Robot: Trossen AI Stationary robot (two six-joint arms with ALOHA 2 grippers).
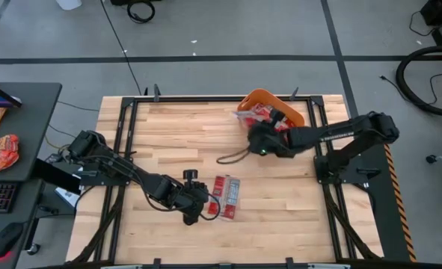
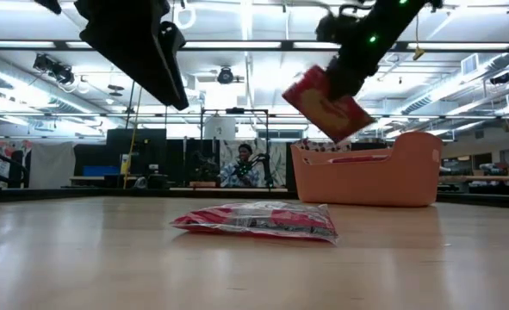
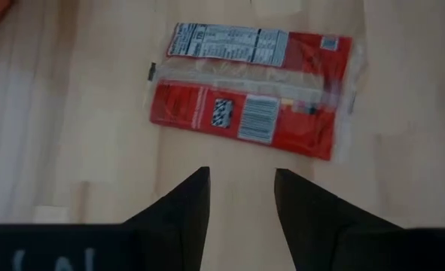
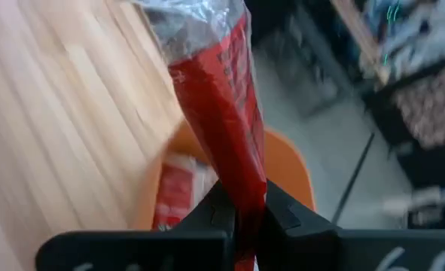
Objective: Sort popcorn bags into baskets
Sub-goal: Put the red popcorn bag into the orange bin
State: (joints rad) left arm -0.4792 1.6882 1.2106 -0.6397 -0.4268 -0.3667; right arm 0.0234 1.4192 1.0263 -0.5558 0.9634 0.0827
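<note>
We note the left end effector (image 3: pixel 241 199) hovering with fingers parted and empty over the table (image 1: pixel 176 134), the one loose popcorn bag (image 3: pixel 252 98) lying flat just ahead of its tips, long axis crosswise to the fingers, and far nearer this arm than the other. The right end effector (image 4: pixel 241 214) is pinched shut on a second red bag (image 4: pixel 218 105) hanging above the orange basket (image 1: pixel 269 101), which already holds packets. Print on the loose bag shows a nutrition panel and barcode; we cannot read a brand.

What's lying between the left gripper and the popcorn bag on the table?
Nothing: the left wrist view shows bare wood between the open left gripper and the flat popcorn bag.
</note>
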